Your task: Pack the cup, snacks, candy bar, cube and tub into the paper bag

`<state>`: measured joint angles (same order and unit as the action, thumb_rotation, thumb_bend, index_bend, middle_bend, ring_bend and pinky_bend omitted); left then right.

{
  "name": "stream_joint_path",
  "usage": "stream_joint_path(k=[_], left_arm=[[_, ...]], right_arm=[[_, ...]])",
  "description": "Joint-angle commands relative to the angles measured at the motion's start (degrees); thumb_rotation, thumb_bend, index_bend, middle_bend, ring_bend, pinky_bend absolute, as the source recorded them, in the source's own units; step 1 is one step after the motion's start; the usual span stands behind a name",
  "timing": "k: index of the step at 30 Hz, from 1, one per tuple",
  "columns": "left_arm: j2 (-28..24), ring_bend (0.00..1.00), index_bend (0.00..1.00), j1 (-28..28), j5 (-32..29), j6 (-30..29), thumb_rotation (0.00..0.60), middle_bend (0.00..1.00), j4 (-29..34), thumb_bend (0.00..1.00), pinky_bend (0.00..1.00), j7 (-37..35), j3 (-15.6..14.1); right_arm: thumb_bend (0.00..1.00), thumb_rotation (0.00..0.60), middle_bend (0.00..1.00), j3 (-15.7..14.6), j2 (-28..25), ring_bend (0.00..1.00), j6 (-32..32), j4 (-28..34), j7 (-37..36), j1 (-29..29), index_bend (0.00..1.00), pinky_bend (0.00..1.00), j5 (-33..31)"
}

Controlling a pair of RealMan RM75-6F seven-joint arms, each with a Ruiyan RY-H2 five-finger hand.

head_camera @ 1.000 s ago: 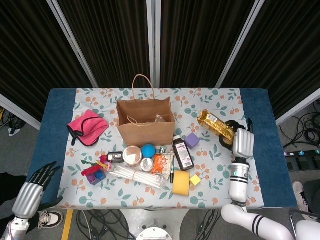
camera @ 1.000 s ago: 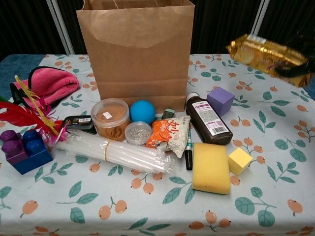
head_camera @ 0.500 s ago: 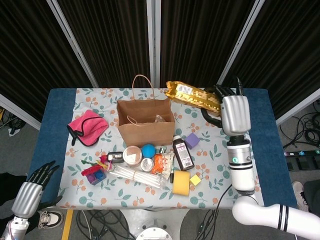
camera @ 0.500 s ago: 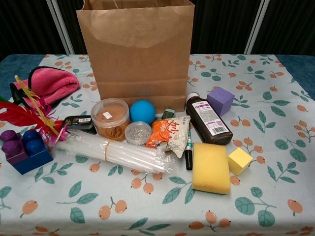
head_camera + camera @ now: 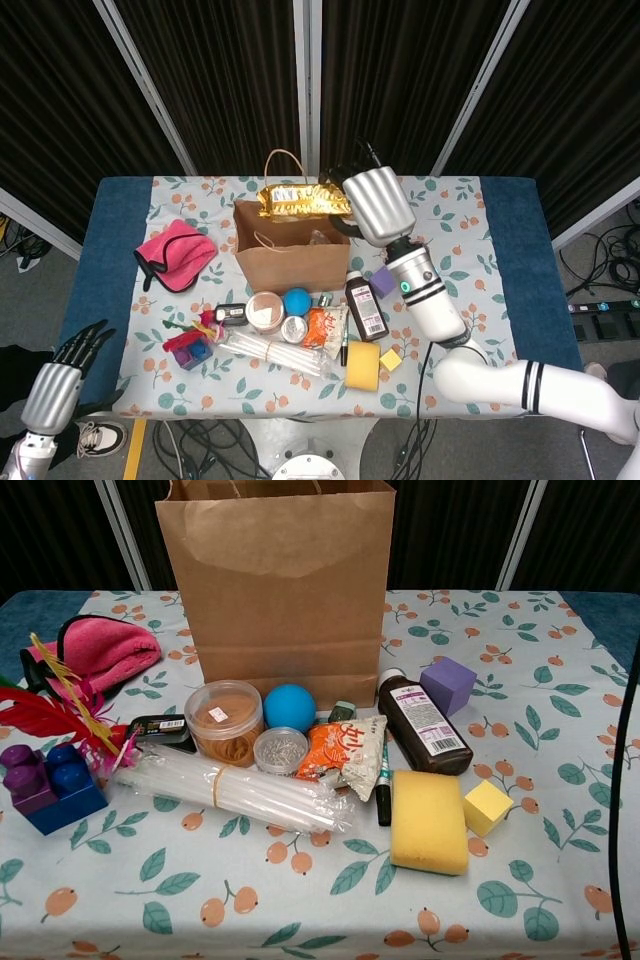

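The right hand (image 5: 378,205), a smooth silver shell with dark fingers, is clamped on the candy bar (image 5: 303,199), a long crinkled gold-foil pack held level over the open mouth of the bag (image 5: 291,240). Half a second ago the bar was up and to the right of the bag, above the tabletop's far edge; a second ago it was low by the right rim. The arm has swung left across the tabletop (image 5: 445,215) to carry it there.

The bag is stiff brown paper, upright, with thin looped handles; something pale shows inside it, too small to tell. The cube (image 5: 447,685), a matte purple foam block, sits just right of the bag's foot, near a dark brown bottle (image 5: 424,726) lying on its side. The tub (image 5: 224,722) is round clear plastic with a tan filling, just beside a blue ball (image 5: 289,707) and a small tin (image 5: 280,750). The snacks (image 5: 342,753), an orange and white crinkled pouch, lie beside the tin. None of these has moved.

A yellow sponge (image 5: 429,820) and small yellow block (image 5: 487,807) lie in front, with a clear sleeve of straws (image 5: 240,792) to the left. A pink cloth (image 5: 104,651) lies on the left.

The left hand (image 5: 65,374) is held beside the tabletop's near left corner, fingers apart, holding nothing, slightly lower than a second ago.
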<state>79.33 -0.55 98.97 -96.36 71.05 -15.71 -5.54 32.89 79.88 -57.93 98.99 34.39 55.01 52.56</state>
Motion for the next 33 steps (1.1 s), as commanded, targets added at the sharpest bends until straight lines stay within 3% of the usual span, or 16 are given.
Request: stream_joint_path(k=[1, 16, 25, 33], left_arm=[[-0.06, 0.13, 0.18, 0.02, -0.42, 0.08, 0.600, 0.18, 0.11, 0.16, 0.20, -0.41, 0.27], [-0.29, 0.12, 0.18, 0.02, -0.25, -0.15, 0.600, 0.18, 0.51, 0.16, 0.20, -1.12, 0.34], [-0.30, 0.13, 0.18, 0.01, -0.48, 0.04, 0.600, 0.18, 0.45, 0.16, 0.20, -1.35, 0.44], [-0.25, 0.13, 0.18, 0.06, -0.36, -0.02, 0.600, 0.18, 0.35, 0.16, 0.20, -1.27, 0.39]], right_arm=[[0.22, 0.600, 0.54, -0.54, 1.40, 0.45, 1.58, -2.44, -1.46, 2.50, 0.50, 0.08, -2.91], [0.16, 0.600, 0.53, -4.92, 6.27, 0.43, 3.68, -9.93, -3.78, 9.27, 0.50, 0.09, -6.20], [0.02, 0.600, 0.44, -5.67, 7.47, 0.27, 3.92, -12.11, -5.32, 11.77, 0.31, 0.07, -6.07], [0.01, 0.600, 0.43, -6.69, 6.81, 0.25, 2.74, -11.49, -5.76, 11.96, 0.29, 0.07, -6.34]])
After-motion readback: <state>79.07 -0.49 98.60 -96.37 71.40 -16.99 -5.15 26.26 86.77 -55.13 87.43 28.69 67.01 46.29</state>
